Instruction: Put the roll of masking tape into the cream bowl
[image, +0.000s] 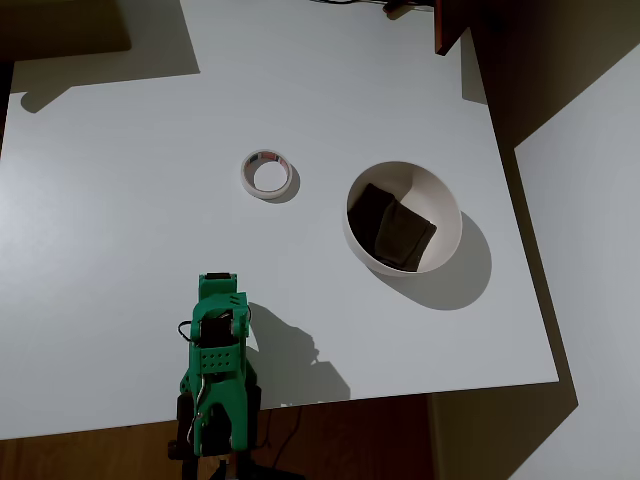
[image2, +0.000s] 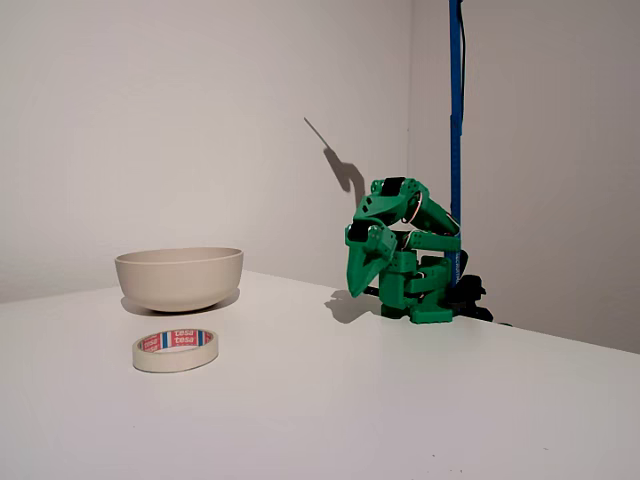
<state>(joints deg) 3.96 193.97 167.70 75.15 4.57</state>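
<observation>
— What does the label read?

— The roll of masking tape (image2: 175, 350) lies flat on the white surface (image: 120, 250), and its inner core reads "tesa" twice, in red and blue.

— Where is it?

— Near the cream bowl (image: 440, 200), apart from it, on its left in the overhead view. Dark brown pieces (image: 392, 228) sit in the bowl.

— And your hand?

— My green hand (image2: 358, 285) hangs folded down by my base, well apart from the tape, fingers together, holding nothing.
</observation>
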